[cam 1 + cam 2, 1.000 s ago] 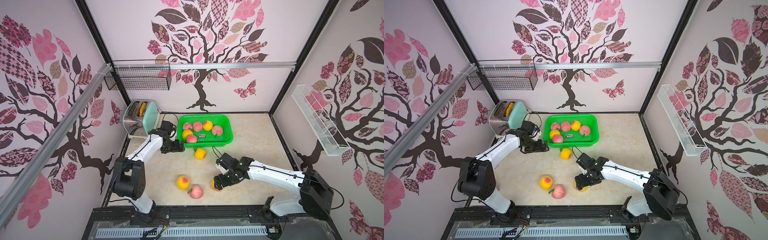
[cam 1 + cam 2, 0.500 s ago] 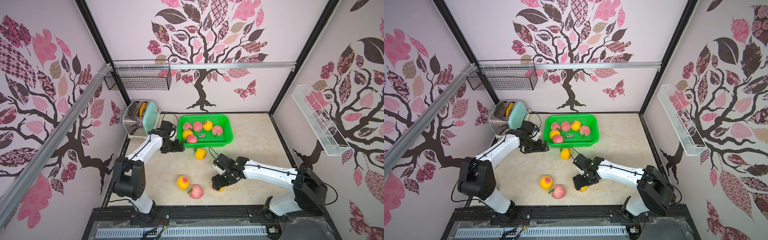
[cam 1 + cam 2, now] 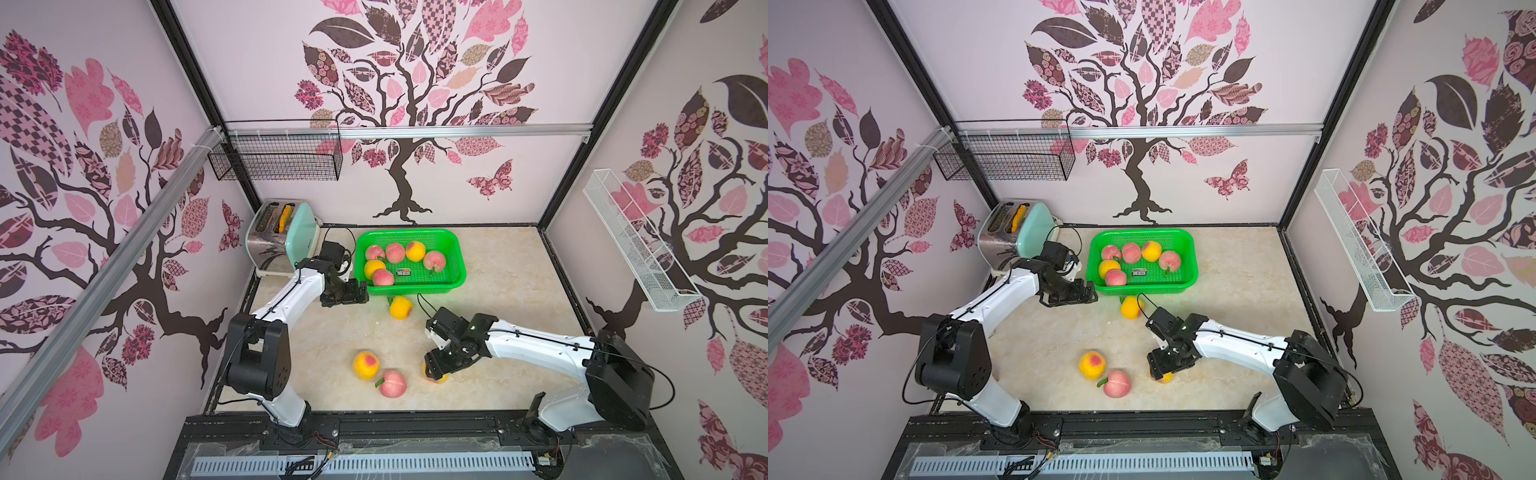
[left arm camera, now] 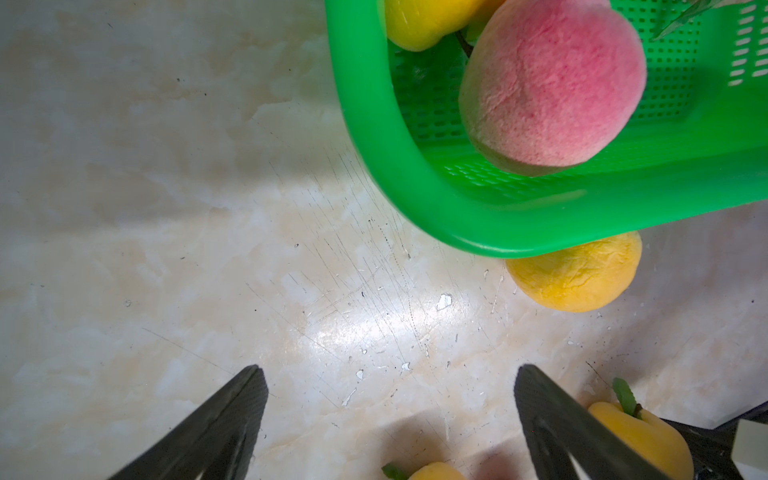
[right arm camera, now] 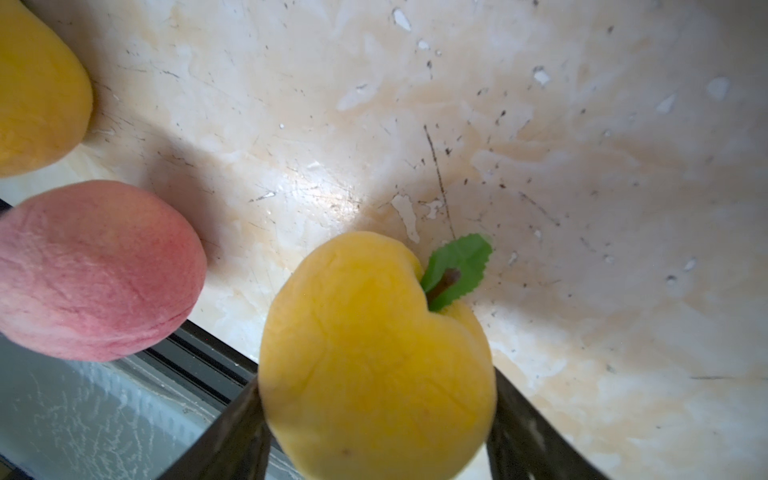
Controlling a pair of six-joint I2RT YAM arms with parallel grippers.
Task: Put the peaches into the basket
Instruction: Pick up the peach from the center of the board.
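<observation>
- Nearest you, by the front edge of the table, your right claw has both fingers pressed against the sides of a yellow peach. The peach's green leaf points away from the claw. You cannot tell whether this peach is clear of the table.
- Toward your left arm from there, a pink peach lies on the table just beside a blushed peach. Both are outside the basket and nothing touches them.
- Farther in, a plain peach sits on the table right at the foot of the basket's front wall. From the left wrist view the rim overhangs it.
- Your left claw hangs over bare table at the basket's front left corner. Its fingers are spread wide with nothing between them.
- The green basket stands toward the back of the table, upright.
- Inside it are six peaches: four in a row across the far half, two nearer the front left corner.
- A small label lies on the basket's floor beside those two.
- Behind your left arm, in the back left corner, a toaster stands with something orange in one slot.
- On the walls beyond hang a black wire basket and a white wire rack.
</observation>
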